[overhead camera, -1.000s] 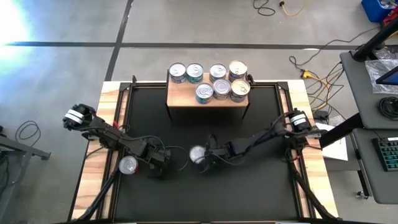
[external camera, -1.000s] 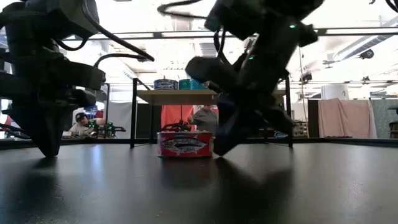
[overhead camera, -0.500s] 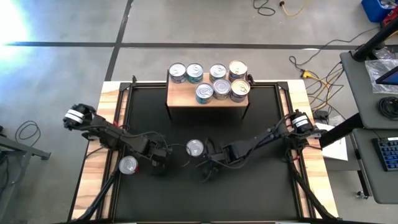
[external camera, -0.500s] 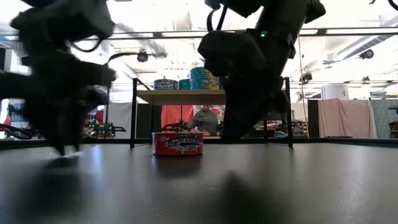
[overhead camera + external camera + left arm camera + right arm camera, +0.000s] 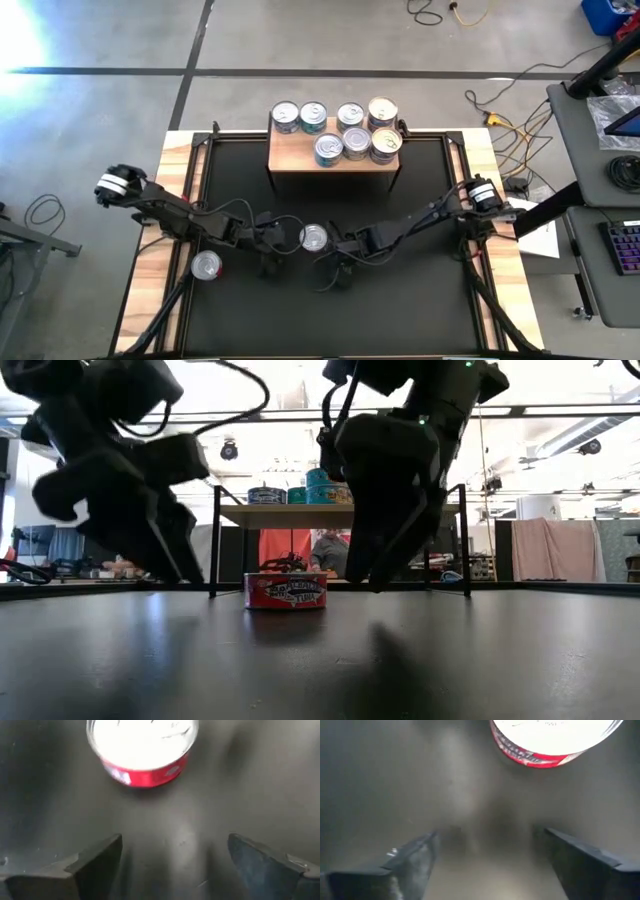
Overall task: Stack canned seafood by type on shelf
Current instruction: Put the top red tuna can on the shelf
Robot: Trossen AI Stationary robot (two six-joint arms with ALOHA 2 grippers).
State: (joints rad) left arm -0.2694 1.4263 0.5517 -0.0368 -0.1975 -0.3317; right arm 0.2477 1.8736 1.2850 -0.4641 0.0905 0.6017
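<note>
Red tin (image 5: pixel 314 238) between both open tools.

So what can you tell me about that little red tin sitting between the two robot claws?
The red tin is a short round can with a shiny silver top and a red side label bearing pale print. It stands upright on the black mat, in front of the shelf. Nothing touches it: the left gripper and right gripper flank it, both open.

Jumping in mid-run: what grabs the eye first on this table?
A red-labelled tin sits on the black mat, flanked by the left gripper and right gripper, both open and touching nothing. Behind it, the shelf carries seven tins. Another tin lies at the mat's left edge.
</note>
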